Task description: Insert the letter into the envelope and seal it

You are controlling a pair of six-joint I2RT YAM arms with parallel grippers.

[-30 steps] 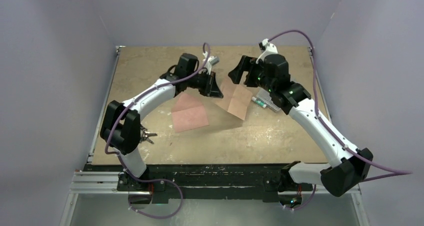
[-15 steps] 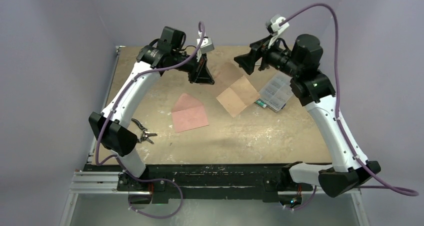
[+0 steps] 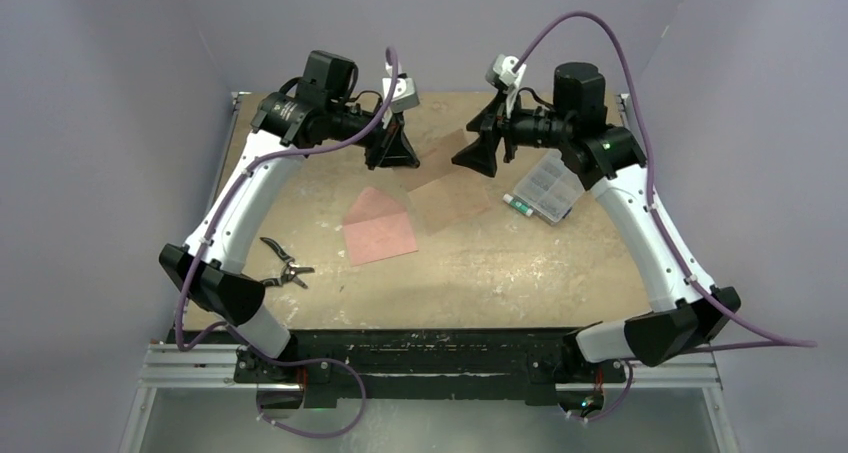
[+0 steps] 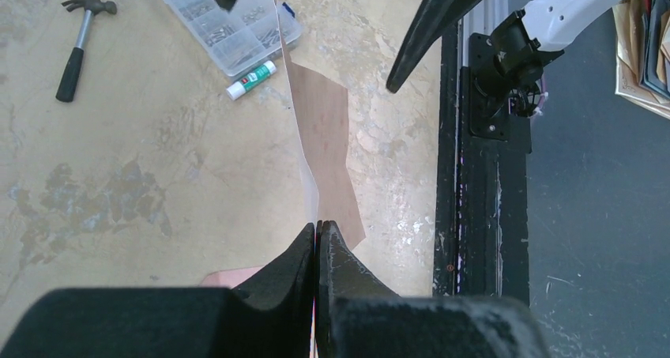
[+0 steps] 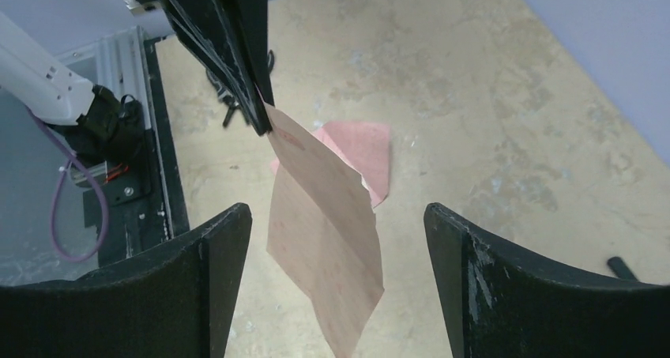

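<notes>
My left gripper (image 3: 394, 155) is shut on one corner of the salmon-orange letter (image 3: 445, 178) and holds it in the air above the table. In the left wrist view the jaws (image 4: 317, 225) are pressed together on the sheet's edge, and the letter (image 4: 324, 137) runs away from them edge-on. In the right wrist view the letter (image 5: 324, 239) hangs creased from the left gripper (image 5: 263, 125). My right gripper (image 5: 338, 208) is open and empty, and the letter hangs between its fingers without touching them. It also shows in the top view (image 3: 478, 158). The pink envelope (image 3: 378, 225) lies flat on the table below, flap pointing away.
A clear plastic parts box (image 3: 548, 188) and a glue stick (image 3: 518, 206) lie at the right of the table. Pliers (image 3: 283, 265) lie near the left front. A hammer (image 4: 79, 42) lies beyond the box. The black front rail (image 3: 420, 353) holds both arm bases.
Both arms have risen. The left gripper has lifted the letter off the table by its corner. The right gripper has swung round to face the hanging sheet.
</notes>
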